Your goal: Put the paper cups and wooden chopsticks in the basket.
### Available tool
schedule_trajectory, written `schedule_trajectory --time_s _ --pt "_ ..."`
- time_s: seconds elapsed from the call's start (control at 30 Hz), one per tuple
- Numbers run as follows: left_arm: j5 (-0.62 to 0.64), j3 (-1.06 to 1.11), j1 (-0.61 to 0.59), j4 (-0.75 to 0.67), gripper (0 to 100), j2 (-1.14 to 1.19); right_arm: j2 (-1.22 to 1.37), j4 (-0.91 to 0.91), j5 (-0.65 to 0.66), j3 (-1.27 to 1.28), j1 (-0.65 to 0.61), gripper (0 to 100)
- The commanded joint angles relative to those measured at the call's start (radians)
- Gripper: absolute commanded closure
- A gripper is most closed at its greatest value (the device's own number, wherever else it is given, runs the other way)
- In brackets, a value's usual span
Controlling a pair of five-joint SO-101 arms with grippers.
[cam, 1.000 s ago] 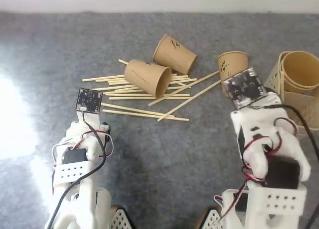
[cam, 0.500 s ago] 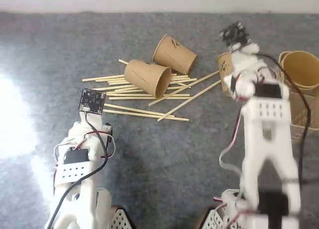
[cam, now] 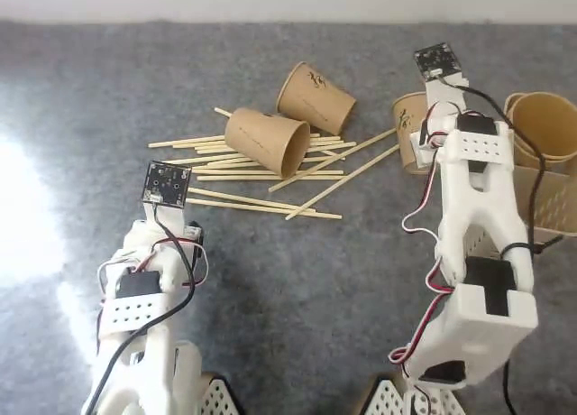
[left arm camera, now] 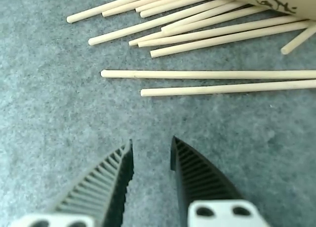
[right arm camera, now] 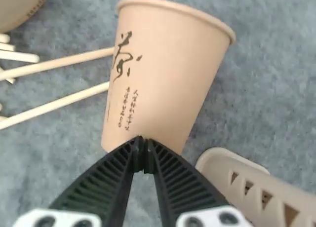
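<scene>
Paper cups (cam: pixel 270 140) lie in three places. Two rest on their sides at the far centre of the table, on top of the wooden chopsticks (cam: pixel 261 176). One cup (right arm camera: pixel 163 74) lies on its side just left of the basket (cam: pixel 552 203). More cups (cam: pixel 545 126) are already nested inside the basket at the far right.

The chopsticks are spread in a loose, mostly parallel fan. Several are pinned under the toppled cups, so those cups probably need to come off first.

The right arm (cam: pixel 469 189) is stretched far across the table. The right gripper (right arm camera: pixel 143 145) has its fingers pressed together, holding nothing, with the tips at the foot of the cup beside the basket. Contact cannot be confirmed. The fingers must part before the cup wall can be gripped.

The left gripper (left arm camera: pixel 150 148) hovers over bare cloth near the closest chopsticks (left arm camera: pixel 207 74). Its fingers stand slightly apart and hold nothing, a spacing suited to a single stick.

The surface is a grey, felt-like cloth (cam: pixel 72 90), likely to stop the sticks rolling. A bright patch of glare (cam: pixel 18 216) marks its left side. A pale wall (cam: pixel 270 0) runs along the far edge.
</scene>
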Motion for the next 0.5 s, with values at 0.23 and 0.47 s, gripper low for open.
schedule_trajectory --time_s 0.23,0.47 --pt "-0.006 -0.012 0.008 -0.020 88 -0.012 -0.033 0.007 -0.011 -0.041 0.008 99.1" --pt "-0.006 -0.012 0.008 -0.020 88 -0.012 -0.031 0.090 -0.011 0.023 0.010 99.1"
